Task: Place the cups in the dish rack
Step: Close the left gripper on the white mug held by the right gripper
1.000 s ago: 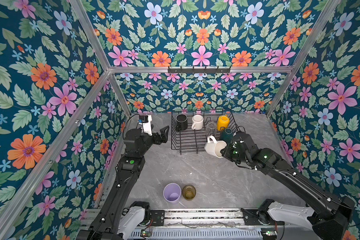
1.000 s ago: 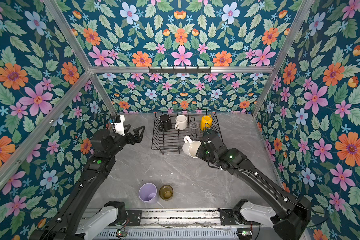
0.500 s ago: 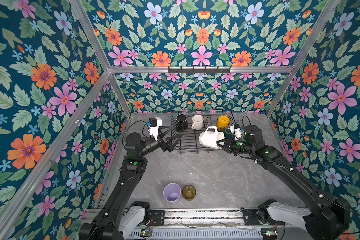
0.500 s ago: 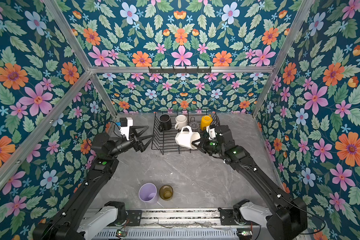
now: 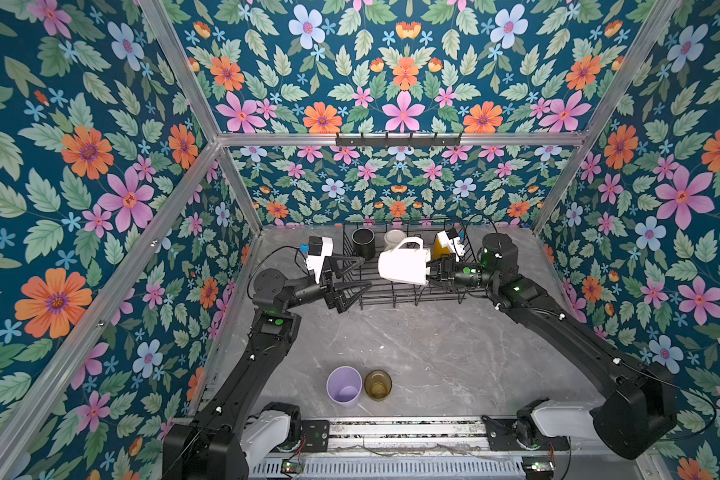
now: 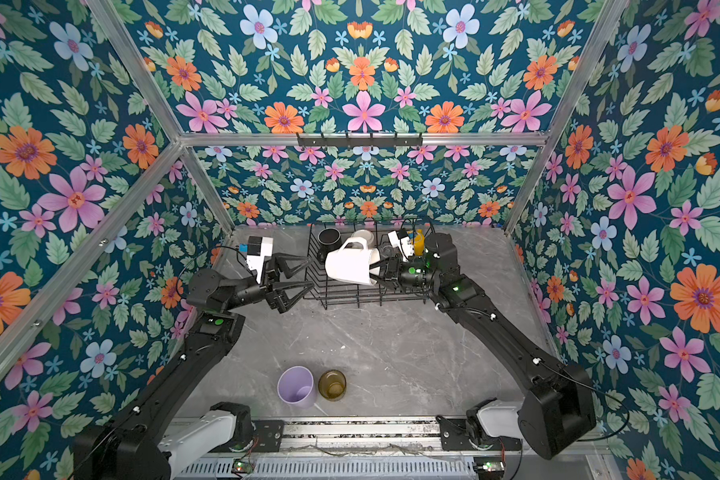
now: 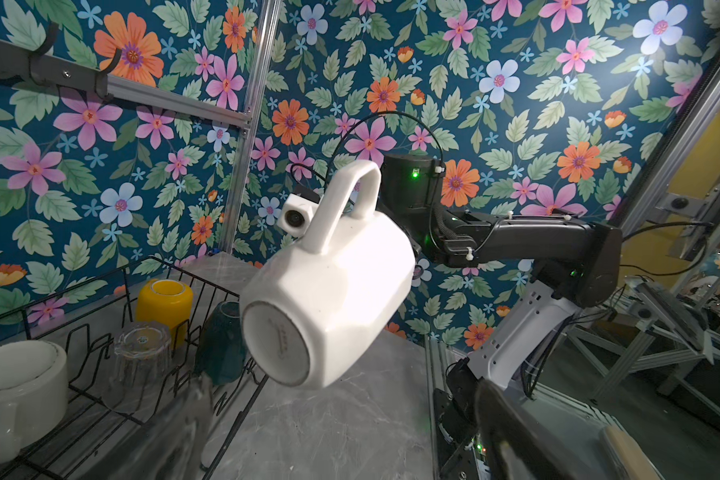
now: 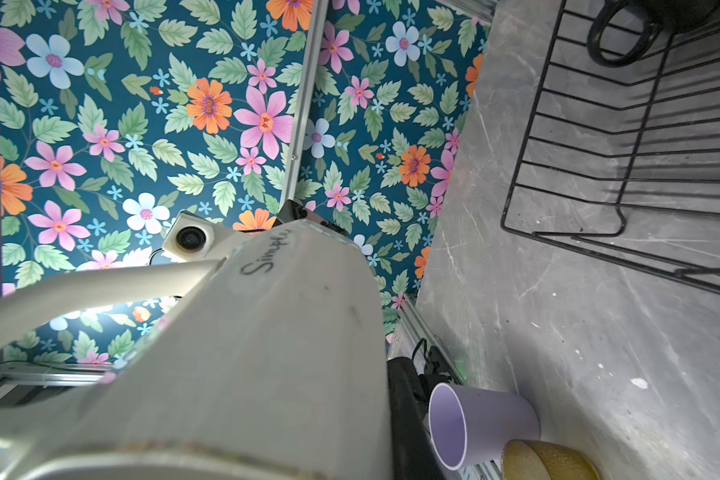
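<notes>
My right gripper [image 5: 431, 270] is shut on the rim of the tall white mug [image 5: 404, 264], holding it on its side above the dish rack [image 5: 391, 297], handle up and base pointing left. In the right wrist view the white mug [image 8: 246, 353] hides the jaws. My left gripper [image 5: 364, 272] stands open at the rack's left side, facing the mug's base [image 7: 277, 343] with a gap between them. In the rack are a black mug [image 5: 363, 243], a pale mug [image 7: 21, 382], a clear glass [image 7: 140, 353], a green mug [image 7: 221, 340] and a yellow mug [image 7: 165, 305].
A lilac tumbler [image 5: 344, 384] and an olive-amber glass [image 5: 378, 384] stand side by side near the table's front edge. A hook rail [image 5: 398, 139] runs along the back wall. Floral walls close in the table on three sides.
My right arm has lifted the white mug from beside the rack and turned it on its side over the rack. My left gripper has swung right to the rack's left side.
</notes>
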